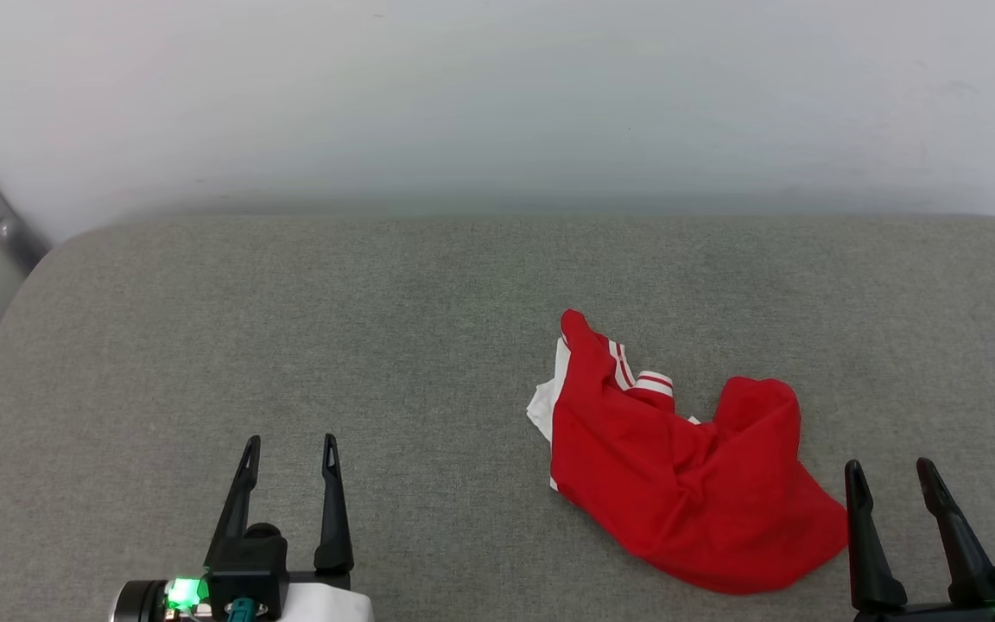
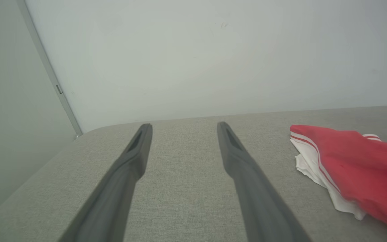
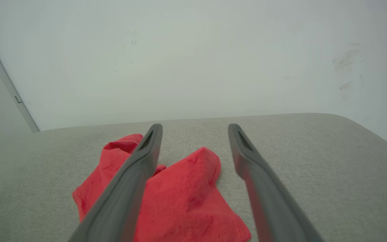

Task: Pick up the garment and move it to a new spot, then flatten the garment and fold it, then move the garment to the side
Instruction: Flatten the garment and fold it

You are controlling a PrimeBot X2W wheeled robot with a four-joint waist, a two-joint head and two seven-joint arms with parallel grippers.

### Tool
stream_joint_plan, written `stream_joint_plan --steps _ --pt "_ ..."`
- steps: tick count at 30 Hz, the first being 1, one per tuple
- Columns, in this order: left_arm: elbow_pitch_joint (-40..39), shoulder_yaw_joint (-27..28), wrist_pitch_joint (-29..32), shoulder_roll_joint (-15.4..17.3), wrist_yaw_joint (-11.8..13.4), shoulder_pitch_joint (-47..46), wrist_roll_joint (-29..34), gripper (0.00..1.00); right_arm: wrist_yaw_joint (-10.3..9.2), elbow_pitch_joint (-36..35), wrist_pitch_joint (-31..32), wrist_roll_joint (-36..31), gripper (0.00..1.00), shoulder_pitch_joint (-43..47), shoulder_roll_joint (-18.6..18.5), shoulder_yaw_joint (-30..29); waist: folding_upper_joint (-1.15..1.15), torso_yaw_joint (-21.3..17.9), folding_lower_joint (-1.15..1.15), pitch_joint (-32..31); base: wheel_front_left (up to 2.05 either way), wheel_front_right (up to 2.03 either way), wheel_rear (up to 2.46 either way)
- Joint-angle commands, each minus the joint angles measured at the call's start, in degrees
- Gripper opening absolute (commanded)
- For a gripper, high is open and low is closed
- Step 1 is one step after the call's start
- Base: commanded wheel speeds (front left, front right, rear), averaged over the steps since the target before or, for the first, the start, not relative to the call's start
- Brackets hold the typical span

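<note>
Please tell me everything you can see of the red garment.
The garment is bright red soft fabric with a white sleeve and red-and-white striped bands. It lies crumpled in a loose heap on the grey fabric surface, right of centre in the head view. The open right claw is near its edge, holding nothing.

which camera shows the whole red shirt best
The head view: the garment lies whole and crumpled on the grey cushion, outline and striped bands visible. The left wrist view catches its white sleeve end, cut off at the edge. The right wrist view has red folds, partly behind a finger.
</note>
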Motion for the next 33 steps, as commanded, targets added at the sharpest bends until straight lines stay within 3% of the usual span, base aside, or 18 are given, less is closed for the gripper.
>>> stream_joint_plan --steps 1,21,30,33 --pt "0.2 0.5 -0.1 -0.2 -0.3 0.9 0.4 1.00 -0.04 0.1 -0.1 0.2 1.00 0.7 0.1 0.1 0.00 0.0 0.00 0.0 0.00 0.00 0.00" --pt "1.2 2.2 -0.2 -1.7 -2.2 1.5 2.1 1.00 -0.04 -0.8 -0.1 0.1 1.00 -0.8 0.1 -0.5 0.00 0.3 0.00 -0.7 0.00 0.00 0.00" --pt "0.9 3.1 -0.2 -2.2 -2.7 0.2 2.3 1.00 -0.04 -6.2 -0.1 -8.0 1.00 -13.9 0.1 -1.8 0.00 0.1 0.00 0.5 0.00 0.00 0.00" --pt "0.5 3.6 -0.2 -2.2 -2.8 -0.2 2.5 1.00 -0.04 -5.1 -0.1 -9.5 1.00 -20.1 -2.9 -0.6 0.00 -0.1 0.00 1.3 0.00 0.00 0.00"
